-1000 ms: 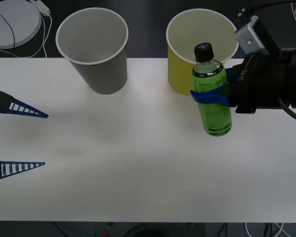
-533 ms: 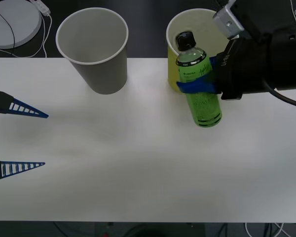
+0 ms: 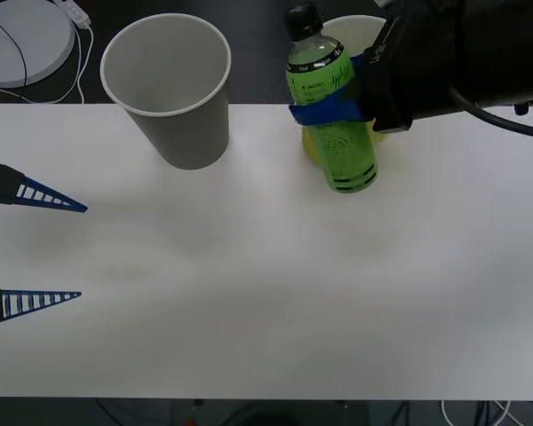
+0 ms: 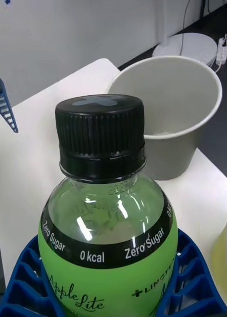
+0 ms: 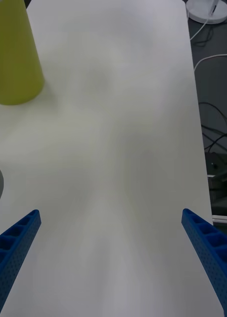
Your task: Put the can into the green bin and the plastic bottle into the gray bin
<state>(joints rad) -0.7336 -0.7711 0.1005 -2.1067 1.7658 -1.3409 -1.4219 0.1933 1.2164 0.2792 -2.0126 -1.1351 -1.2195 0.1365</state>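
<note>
My right gripper is shut on the plastic bottle, a clear bottle with a green label and a black cap. It holds the bottle upright above the table, in front of the green bin, which the bottle and arm mostly cover. The gray bin stands upright and open to the bottle's left; the right wrist view shows it just beyond the cap. At the table's left edge my left gripper stays open with nothing in it. The can is out of view.
A white round base with a cable lies behind the table at the far left. The white table stretches wide between the two arms. Cables run on the floor past the table's side edge.
My right gripper has carried the bottle up and to the left, from beside the green bin to in front of it, closer to the gray bin. The left arm has not moved.
</note>
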